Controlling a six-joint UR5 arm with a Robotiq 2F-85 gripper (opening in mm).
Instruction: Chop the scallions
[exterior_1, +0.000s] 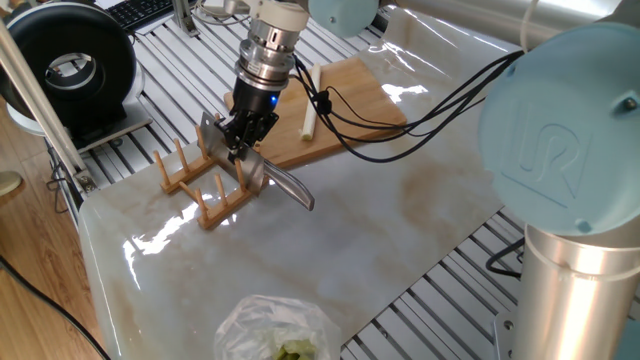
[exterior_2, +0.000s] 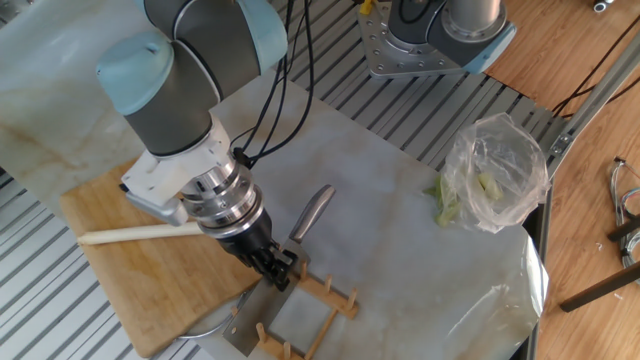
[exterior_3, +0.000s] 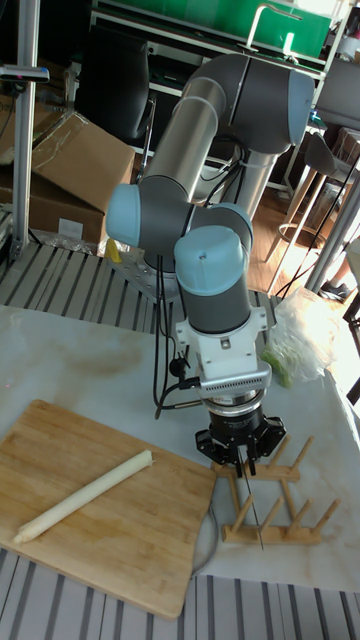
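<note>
I have one marble-topped table under the single arm, and on it, at the edge nearest the arm's working end, one wooden cutting board. One clear plastic bag with green bits sits at the opposite end of the table, well apart from everything else. One wooden rack stands just beside the board's corner, and one cleaver rests in it, blade between the pegs and handle pointing out over the marble.

My gripper is down at the rack with its fingers drawn narrow around the cleaver where blade meets handle; I judge it is gripping the cleaver, though the contact itself is partly hidden.

The scallions amount to one whole pale stalk lying across the middle of the board, uncut.

So I read this as the tool-fetching step. Next I need to lift the cleaver straight up clear of the pegs without dragging the rack, then carry it over the stalk.
</note>
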